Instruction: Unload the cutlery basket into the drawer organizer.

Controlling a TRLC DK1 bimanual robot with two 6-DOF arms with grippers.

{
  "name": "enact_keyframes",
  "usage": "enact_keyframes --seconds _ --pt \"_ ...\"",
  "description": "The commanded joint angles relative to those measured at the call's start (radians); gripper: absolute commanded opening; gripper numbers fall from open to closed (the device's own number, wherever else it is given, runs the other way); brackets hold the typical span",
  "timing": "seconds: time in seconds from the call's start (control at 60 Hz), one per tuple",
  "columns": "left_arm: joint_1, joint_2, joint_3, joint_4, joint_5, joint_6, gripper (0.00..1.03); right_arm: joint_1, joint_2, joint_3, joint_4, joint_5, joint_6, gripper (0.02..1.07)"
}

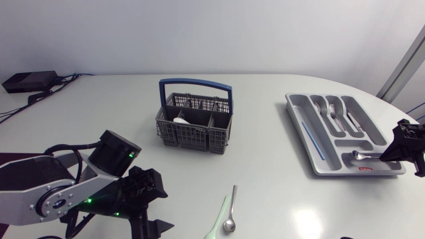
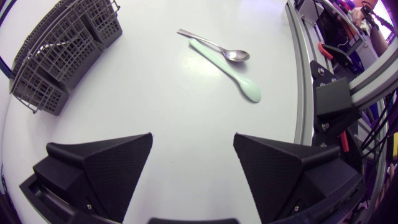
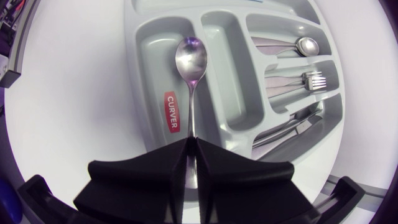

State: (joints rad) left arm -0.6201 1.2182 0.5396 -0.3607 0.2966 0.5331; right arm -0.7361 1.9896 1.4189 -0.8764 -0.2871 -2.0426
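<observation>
Two grippers, two different states. Right gripper (image 3: 191,148) is pinched narrow on the handle of a polished steel spoon (image 3: 191,74). The right wrist view shows the spoon's bowl lying in the short end compartment of the grey plastic drawer organizer (image 1: 332,172), which sits well right of the dark grey mesh cutlery basket with blue handle (image 1: 192,136). The head view gives that grip as a dark shape over the organizer's edge, with the held spoon in view. The same wrist view resolves a steel fork (image 3: 309,79), a second steel spoon (image 3: 300,45) and knives (image 3: 286,127) in the long slots. The head view adds a thin blue stick (image 1: 312,139) in the slot nearest the basket. Left gripper (image 2: 193,137) is spread wide with nothing between the fingers, front-left of the basket. The left wrist view shows a loose steel spoon (image 2: 212,45) ahead of it, just beside a mint green plastic utensil (image 2: 225,68), both on the white table (image 2: 155,93) in front of the basket. Only the head view looks into the basket: a white item (image 1: 182,121) in one cell. Writing: a red label with white print (image 3: 171,112) on the organizer's wall beside the held spoon.
</observation>
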Motion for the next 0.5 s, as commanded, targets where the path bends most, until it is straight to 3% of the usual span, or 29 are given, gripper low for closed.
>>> enact_keyframes --seconds 0.0,0.283,0.483 --pt "-0.017 0.006 0.013 0.006 -0.005 -0.025 0.92 -0.008 0.035 0.003 0.028 0.011 -0.068 0.08" --pt "-0.109 -0.048 -0.013 0.029 -0.024 -0.022 0.92 0.004 0.046 -0.055 0.099 0.031 -0.074 0.08" --pt "-0.156 -0.100 -0.023 -0.023 -0.025 0.021 0.92 -0.006 0.015 -0.095 0.116 0.028 -0.079 0.13"
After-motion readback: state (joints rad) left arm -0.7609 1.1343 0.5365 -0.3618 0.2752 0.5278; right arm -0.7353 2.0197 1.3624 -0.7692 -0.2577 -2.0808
